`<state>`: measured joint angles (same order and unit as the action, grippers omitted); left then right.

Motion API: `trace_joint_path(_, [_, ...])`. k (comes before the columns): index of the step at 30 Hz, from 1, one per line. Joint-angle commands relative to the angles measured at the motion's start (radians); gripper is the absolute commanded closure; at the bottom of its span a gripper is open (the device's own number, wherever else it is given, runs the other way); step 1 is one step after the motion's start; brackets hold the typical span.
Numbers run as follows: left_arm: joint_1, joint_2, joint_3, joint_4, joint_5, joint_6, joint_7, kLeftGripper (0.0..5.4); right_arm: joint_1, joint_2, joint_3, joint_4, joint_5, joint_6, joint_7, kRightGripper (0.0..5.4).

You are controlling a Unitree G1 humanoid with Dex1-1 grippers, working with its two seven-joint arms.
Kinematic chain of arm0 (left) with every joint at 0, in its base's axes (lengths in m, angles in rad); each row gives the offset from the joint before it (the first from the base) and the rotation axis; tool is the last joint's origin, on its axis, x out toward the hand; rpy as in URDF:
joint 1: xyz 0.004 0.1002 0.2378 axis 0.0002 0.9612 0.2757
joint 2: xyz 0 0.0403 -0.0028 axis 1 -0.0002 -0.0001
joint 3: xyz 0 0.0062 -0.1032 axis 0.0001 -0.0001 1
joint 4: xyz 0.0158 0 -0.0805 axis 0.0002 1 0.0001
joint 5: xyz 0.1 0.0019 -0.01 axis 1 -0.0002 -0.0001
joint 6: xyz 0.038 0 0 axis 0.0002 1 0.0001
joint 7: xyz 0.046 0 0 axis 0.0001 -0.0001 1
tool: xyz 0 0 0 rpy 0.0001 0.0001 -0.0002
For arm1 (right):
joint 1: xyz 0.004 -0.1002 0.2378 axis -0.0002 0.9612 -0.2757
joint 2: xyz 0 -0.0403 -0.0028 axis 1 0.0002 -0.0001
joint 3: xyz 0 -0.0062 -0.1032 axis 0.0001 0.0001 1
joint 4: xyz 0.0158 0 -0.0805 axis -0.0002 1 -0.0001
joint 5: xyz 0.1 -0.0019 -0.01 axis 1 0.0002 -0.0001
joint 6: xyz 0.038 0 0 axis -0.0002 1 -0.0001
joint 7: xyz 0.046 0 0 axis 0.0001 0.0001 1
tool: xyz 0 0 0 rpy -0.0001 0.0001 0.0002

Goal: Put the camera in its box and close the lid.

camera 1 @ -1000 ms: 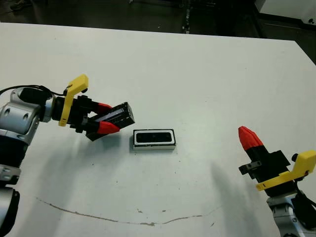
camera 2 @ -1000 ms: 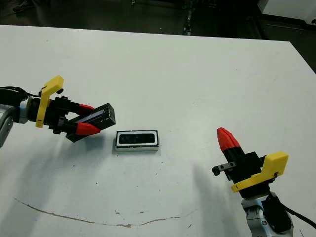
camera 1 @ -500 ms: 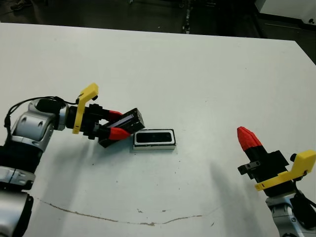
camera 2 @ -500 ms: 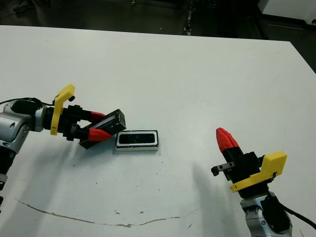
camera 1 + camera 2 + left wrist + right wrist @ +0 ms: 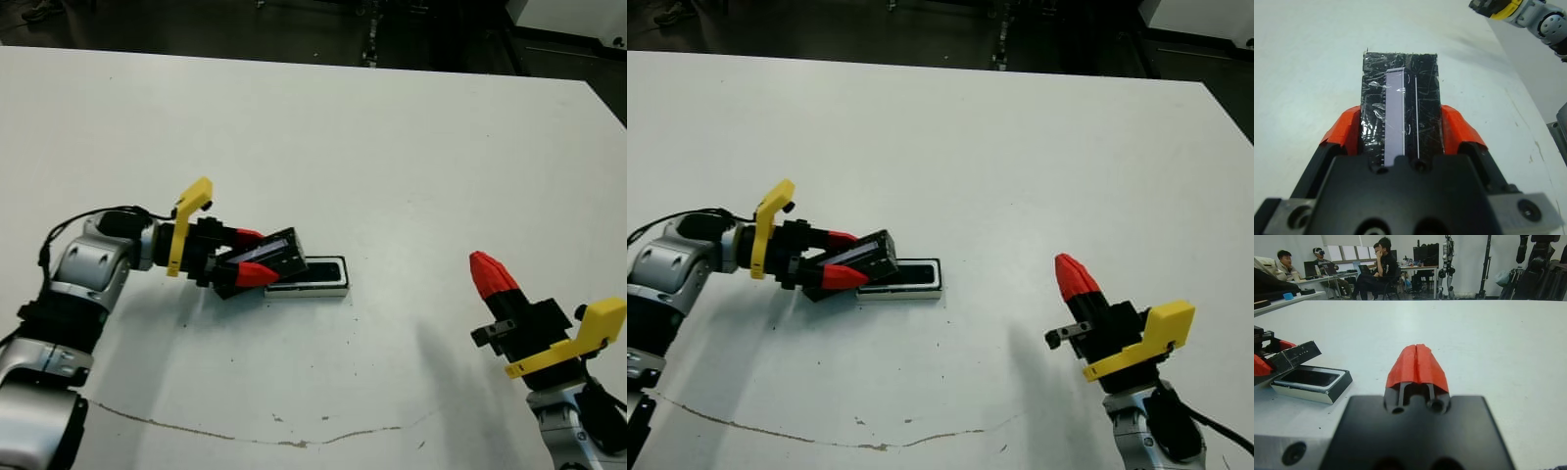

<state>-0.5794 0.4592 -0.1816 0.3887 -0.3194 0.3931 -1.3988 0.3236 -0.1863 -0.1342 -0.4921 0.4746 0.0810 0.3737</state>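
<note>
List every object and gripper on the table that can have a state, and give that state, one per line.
Box: open, uncovered at its right end, camera inside.
Camera: lying flat in the box.
Lid: gripped, tilted, its far end over the box's left end.
Left gripper: fingers shut on the lid.
Right gripper: fingers shut, holding nothing, off to the right.

Two head views look forward and down from above the white table [image 5: 392, 127], nearly alike, taking in both arms and the box [image 5: 323, 279]. The left wrist view looks close along its own fingers [image 5: 1342, 132] at the lid [image 5: 1400, 112] and table. The right wrist view sits low near the tabletop, facing across it, sharing the box [image 5: 1312, 384] and lid [image 5: 1295, 355] with the head views.
</note>
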Motion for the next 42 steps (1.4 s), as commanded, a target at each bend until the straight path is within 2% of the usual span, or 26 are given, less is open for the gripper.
trace_joint_path(1, [0.039,-0.025,-0.025,0.017,0.004,0.016,0.008,2.24,0.010,-0.002,-0.002,0.003,-0.008,0.001,-0.005,5.40])
trace_joint_path(17, [0.054,-0.083,-0.069,0.044,0.008,-0.008,0.019,2.24,0.015,-0.004,-0.005,-0.001,0.005,0.008,-0.007,5.40])
trace_joint_path(32, [0.065,-0.141,-0.113,0.035,0.043,-0.091,0.073,2.24,0.018,-0.003,-0.005,-0.004,0.010,0.007,-0.005,5.40])
trace_joint_path(42, [0.095,-0.128,-0.143,-0.028,0.059,-0.063,0.111,2.24,0.026,-0.002,-0.001,-0.016,0.001,0.013,-0.017,5.40])
